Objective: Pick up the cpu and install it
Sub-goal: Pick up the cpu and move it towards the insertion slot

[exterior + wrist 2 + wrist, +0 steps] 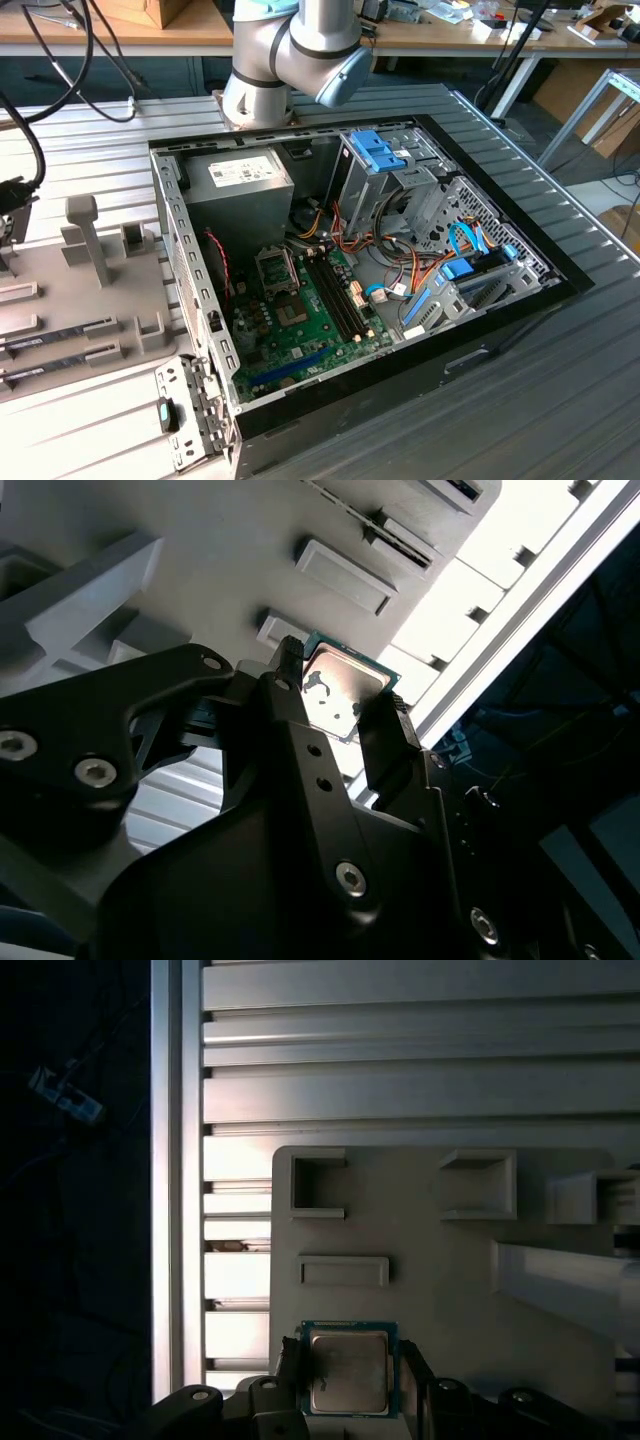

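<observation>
CPU (338,685) first: it sits between the two black fingers (286,672) of the gripper (340,697), its silver top catching the light and a thin green rim showing round the edge. The fingers are closed against two opposite edges of the chip, so the claw is clamped on it. In both wrist views the chip is over the pale grey fixture plate (450,1305), near a shallow rectangular pocket and two square ones. I cannot tell whether it has cleared the plate.

That plate lies on a table (560,390) of ribbed aluminium slats, and beyond the table's edge rail the floor is dark. In the exterior view the plate is at the exterior view's left, with memory sticks (60,337) lying in its slots and a few upright posts on it.

Beside it, toward the exterior view's right, an open computer case (520,300) lies on its side on the slats. Inside are the green motherboard (300,335), its square socket (275,268), a grey power supply (240,190) with a white label, and a drive cage with blue tabs. The arm (295,45), grey with blue caps, rises behind the case.

Farther back stand wooden benches (450,38), and black cables (60,60) hang down at the exterior view's left.
</observation>
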{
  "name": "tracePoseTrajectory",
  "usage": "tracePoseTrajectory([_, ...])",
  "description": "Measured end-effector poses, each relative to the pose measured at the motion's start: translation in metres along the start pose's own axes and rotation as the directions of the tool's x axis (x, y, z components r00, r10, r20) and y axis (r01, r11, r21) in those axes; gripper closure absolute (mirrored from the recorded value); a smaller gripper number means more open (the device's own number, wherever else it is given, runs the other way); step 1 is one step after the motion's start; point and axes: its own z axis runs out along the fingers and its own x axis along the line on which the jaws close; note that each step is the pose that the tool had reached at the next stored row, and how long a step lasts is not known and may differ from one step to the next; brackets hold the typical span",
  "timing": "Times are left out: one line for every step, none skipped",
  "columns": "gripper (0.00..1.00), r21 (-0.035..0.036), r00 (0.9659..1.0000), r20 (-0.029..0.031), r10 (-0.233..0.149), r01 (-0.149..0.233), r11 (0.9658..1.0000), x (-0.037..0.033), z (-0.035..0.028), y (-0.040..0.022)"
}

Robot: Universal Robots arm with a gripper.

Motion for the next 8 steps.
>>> tracePoseTrajectory([0.53, 0.0, 1.0, 0.0, 0.0, 0.0, 1.0, 0.0, -0.0007, 0.0])
tracePoseTrajectory([0.53, -0.0001, 1.0, 0.0001, 0.0, 0.0, 1.0, 0.0, -0.0011, 0.0])
tracePoseTrajectory([0.53, -0.0001, 1.0, 0.0001, 0.0, 0.0, 1.0, 0.0001, -0.0015, 0.0001])
tracePoseTrajectory([0.53, 0.0, 1.0, 0.0, 0.0, 0.0, 1.0, 0.0001, -0.002, 0.0001])
tracePoseTrajectory([0.53, 0.0, 1.0, 0.0, 0.0, 0.0, 1.0, 0.0001, -0.0023, 0.0001])
tracePoseTrajectory([0.53, 0.0, 1.0, 0.0001, 0.0, 0.0, 1.0, 0.0001, -0.0031, 0.0001])
tracePoseTrajectory([0.53, 0.0, 1.0, -0.0001, 0.0, 0.0, 1.0, 0.0002, -0.0038, 0.0001])
tracePoseTrajectory([0.53, 0.0, 1.0, -0.0001, 0.0, 0.0, 1.0, 0.0002, -0.0042, 0.0002])
